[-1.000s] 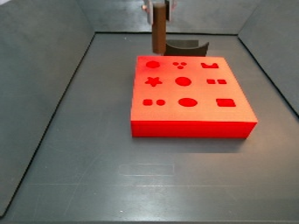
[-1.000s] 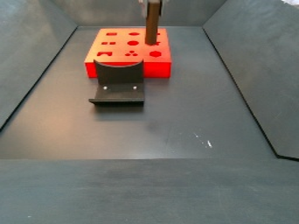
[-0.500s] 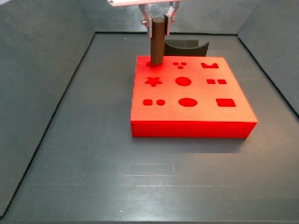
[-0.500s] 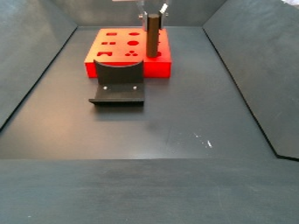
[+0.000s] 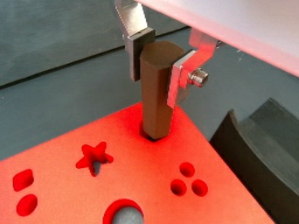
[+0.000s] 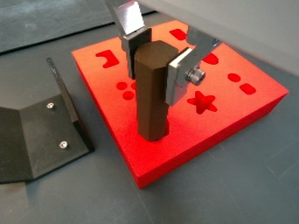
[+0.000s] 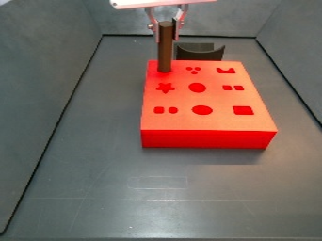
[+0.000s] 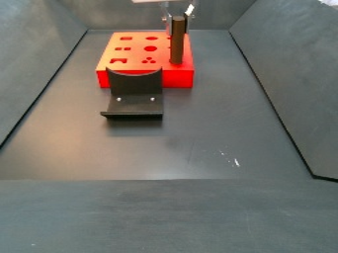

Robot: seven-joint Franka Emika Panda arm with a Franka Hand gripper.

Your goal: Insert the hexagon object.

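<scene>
The hexagon object [image 7: 164, 47] is a tall brown peg standing upright with its lower end at the mouth of a hole at a back corner of the red block [image 7: 208, 132]. It shows in both wrist views [image 5: 158, 96] [image 6: 152, 96] and in a side view [image 8: 175, 40]. The gripper [image 7: 165, 19] is above the block, its silver fingers [image 5: 179, 79] closed on the peg's top. The gripper also shows in both wrist views [image 5: 160, 70] [image 6: 159, 66] and in a side view [image 8: 176, 14]. The red block [image 6: 233, 105] has star, circle and other shaped cut-outs.
A dark grey curved block [image 7: 199, 49] stands just behind the red block and shows in a wrist view [image 5: 263, 149]. The fixture [image 8: 132, 99] sits on the floor against the red block's side. Grey walls enclose the dark floor [image 7: 151, 198].
The gripper has come down into the side views with the peg. The peg's lower end has dropped to the red block's corner hole.
</scene>
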